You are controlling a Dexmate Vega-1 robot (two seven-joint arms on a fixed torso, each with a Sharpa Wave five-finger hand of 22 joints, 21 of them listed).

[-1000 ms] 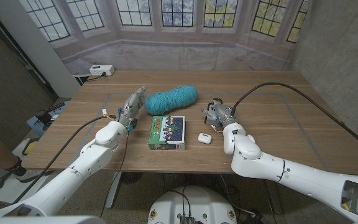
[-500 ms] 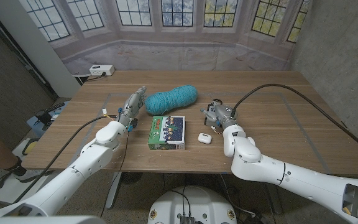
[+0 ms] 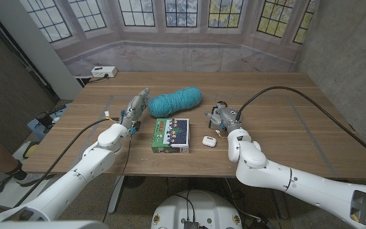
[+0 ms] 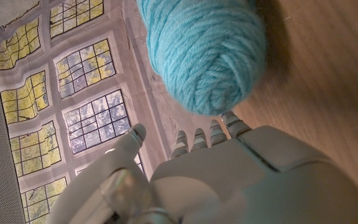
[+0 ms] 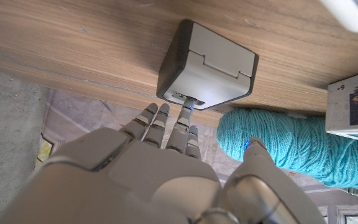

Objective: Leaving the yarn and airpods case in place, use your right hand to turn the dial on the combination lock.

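Observation:
The combination lock [image 5: 207,68], a small grey box with a dark casing, lies on the wooden table [image 3: 284,121]. In the head view the lock [image 3: 215,112] sits just right of the teal yarn [image 3: 175,100]. My right hand [image 3: 226,119] reaches up to it. In the right wrist view my right hand [image 5: 160,168] has its fingertips [image 5: 188,107] against the lock's near side, thumb apart, gripping nothing. The white airpods case [image 3: 209,141] lies just in front of the lock. My left hand [image 3: 135,109] stands open left of the yarn [image 4: 207,50], apart from it.
A green printed box [image 3: 170,135] lies in front of the yarn, between the two hands. A white power strip [image 3: 104,72] sits at the table's far left corner. A black cable [image 3: 284,89] arcs over the right side of the table.
My right forearm has shifted a little, while the hand stays at the lock. The left arm, yarn and airpods case have not moved.

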